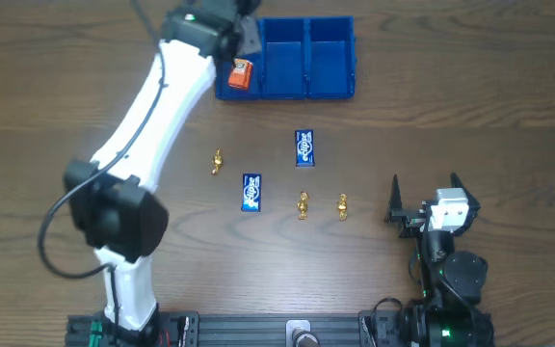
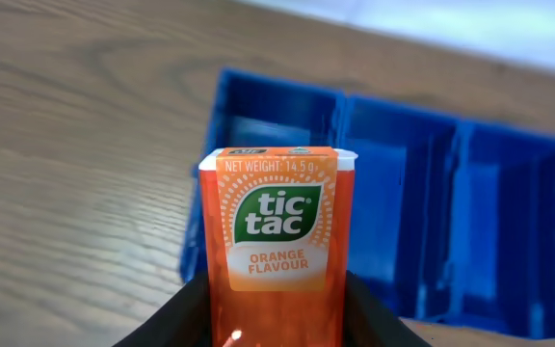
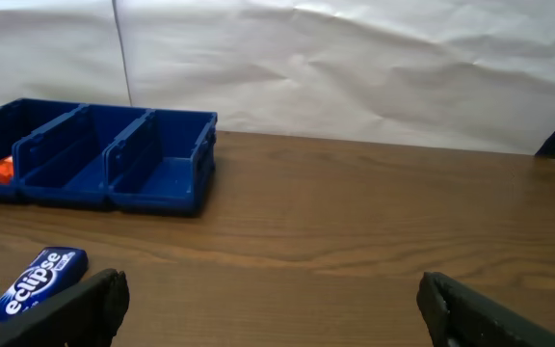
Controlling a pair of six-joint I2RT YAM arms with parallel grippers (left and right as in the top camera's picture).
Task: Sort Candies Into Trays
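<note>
A: What's hard to make out?

B: From above, the left arm (image 1: 152,106) crosses the left compartment of the tray (image 1: 287,93), so part of that floor is hidden. In the left wrist view the orange box (image 2: 277,222) blocks much of it too, and the box's lower end is cut off by the frame.

A: Who has the box?

B: The left gripper (image 1: 241,64). Its fingers (image 2: 176,323) press the box's two sides and hold it upright at the left compartment. It hangs clear above the floor. The right wrist view catches a bit of orange behind that compartment's wall.

A: And the other compartments?

B: The middle and right ones show bare blue floor from above.

A: What lies loose?

B: Two blue packs (image 1: 304,148) (image 1: 251,193) and three gold candies (image 1: 217,162) (image 1: 303,205) (image 1: 341,204) lie on the table (image 1: 470,116). They are spread between the tray and the arms' bases, none touching. One pack lies nearer the tray; the other sits between the lone candy and the pair.

A: The right gripper?

B: The right gripper (image 1: 424,179) has its fingers spread wide with nothing between them. It sits close to its own base, near the rightmost gold candy but apart from it.

A: Room to move?

B: The tray stands near the table's far edge — a white backdrop rises just behind it. Open wood lies to the tray's right and along the table's left side.
</note>
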